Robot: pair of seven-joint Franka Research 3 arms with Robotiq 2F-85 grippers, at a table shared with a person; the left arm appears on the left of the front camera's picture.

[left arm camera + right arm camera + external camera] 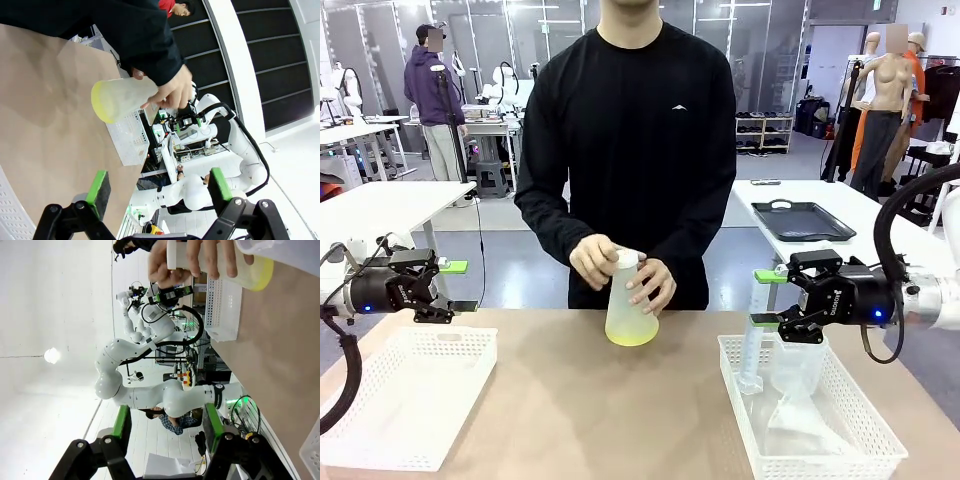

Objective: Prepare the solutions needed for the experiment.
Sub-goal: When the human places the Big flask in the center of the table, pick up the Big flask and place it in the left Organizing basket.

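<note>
A brown wooden table top [610, 410] carries two white perforated plastic baskets. The left basket [420, 333] holds nothing. The right basket [825, 466] holds a tall clear plastic cylinder [752, 360], upright in its far left corner, and a clear plastic [795, 405] beaker and a funnel beside it. On a white table [865, 205] behind lies a black rectangular tray [804, 221].

flask [631, 300] centred on table [570, 400] — solutions [631, 337] in its bottom, left basket [380, 455], right basket [820, 466] flanking, person [630, 130] behind

Left gripper [455, 286], jaws wide apart; right gripper [767, 298], jaws apart, empty
</note>
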